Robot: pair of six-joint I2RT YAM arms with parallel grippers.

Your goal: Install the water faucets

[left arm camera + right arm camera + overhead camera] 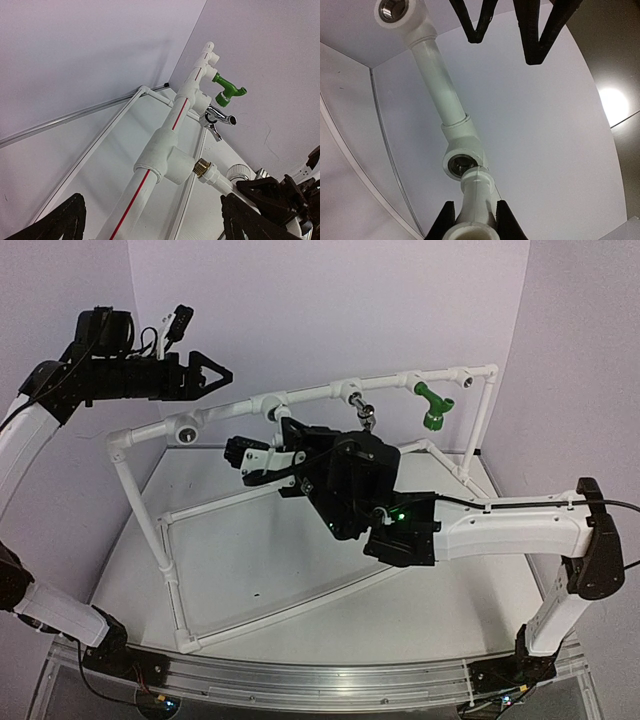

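Right gripper (476, 222) is clamped tight on 1 white faucet (477, 195), body pinched between both fingers. Its brass threaded end sits at the mouth of a tee socket (460, 165) on the top rail (310, 395) of the single white pipe frame. Can't tell how deep the thread is in. Faucet count: 3. 1 white in the grip, plus 1 chrome faucet (366, 416) and 1 green faucet (432, 406), both seated in sockets further right on the same rail. Chrome is next along from the white one, green is nearest the rail's right end. 1 left socket (185, 427) faces out on the rail to the left of the white faucet. Left gripper (215, 375) has its jaws wide apart with nothing in them. It hovers just above the rail's left section, no contact.
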